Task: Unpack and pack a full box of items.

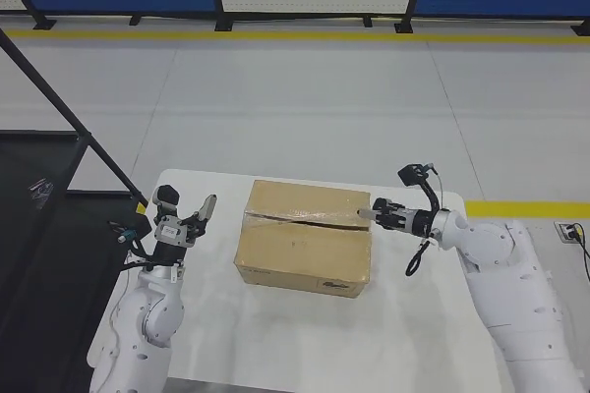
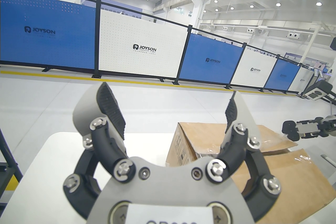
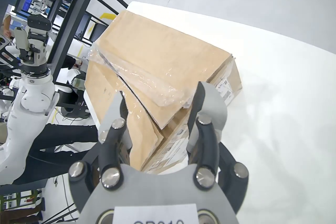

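Cardboard box (image 1: 305, 239) sits mid white table (image 1: 413, 324), long side across the robot's front. Top flaps (image 3: 157, 51) not flat: seam split, one flap raised a bit, clear tape (image 3: 136, 78) wrinkled and peeling along seam. Labels on the end wall facing R arm.

R gripper (image 3: 160, 91) at box's right end, top-edge level, fingers (image 3: 207, 101) spread w/ the raised flap's corner between them. Not clamped; contact w/ flap can't tell. Top view has it at the box's far right corner (image 1: 372, 212).

L gripper (image 2: 169, 91) beside box's left end, apart from it, held above table, pointing up and away, pads (image 2: 110, 107) wide apart, nothing in it.

Black metal rack (image 1: 39, 177) left of table. Yellow floor line (image 1: 275, 35) and blue/white fence panels (image 2: 141, 49) behind.
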`<state>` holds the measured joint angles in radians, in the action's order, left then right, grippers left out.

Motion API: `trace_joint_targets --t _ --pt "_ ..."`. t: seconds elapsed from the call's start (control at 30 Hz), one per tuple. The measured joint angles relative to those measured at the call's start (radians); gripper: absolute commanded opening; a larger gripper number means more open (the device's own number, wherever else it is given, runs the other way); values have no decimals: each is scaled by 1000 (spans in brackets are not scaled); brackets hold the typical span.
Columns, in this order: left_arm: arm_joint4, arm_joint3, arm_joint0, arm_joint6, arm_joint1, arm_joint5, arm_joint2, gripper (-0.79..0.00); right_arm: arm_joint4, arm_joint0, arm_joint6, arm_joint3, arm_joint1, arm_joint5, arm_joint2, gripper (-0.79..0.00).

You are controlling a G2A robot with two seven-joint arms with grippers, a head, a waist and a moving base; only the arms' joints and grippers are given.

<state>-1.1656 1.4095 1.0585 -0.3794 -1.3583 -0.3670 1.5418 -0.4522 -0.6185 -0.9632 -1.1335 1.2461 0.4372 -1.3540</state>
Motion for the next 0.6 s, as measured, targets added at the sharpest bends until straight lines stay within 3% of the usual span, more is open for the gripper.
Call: trace_joint_targets --t 0.2,0.5,0.57,0.6 --pt "0 0 0 0 0 0 0 0 29 33 9 51 -1 5 24 -480" --pt "0 0 0 0 0 0 0 0 14 51 20 57 -7 -37 50 -453" --pt "0 0 0 0 0 0 0 0 -1 55 20 54 -8 -60 59 -477" --pt "0 0 0 0 0 0 0 0 -4 56 19 53 -8 -68 62 -533"
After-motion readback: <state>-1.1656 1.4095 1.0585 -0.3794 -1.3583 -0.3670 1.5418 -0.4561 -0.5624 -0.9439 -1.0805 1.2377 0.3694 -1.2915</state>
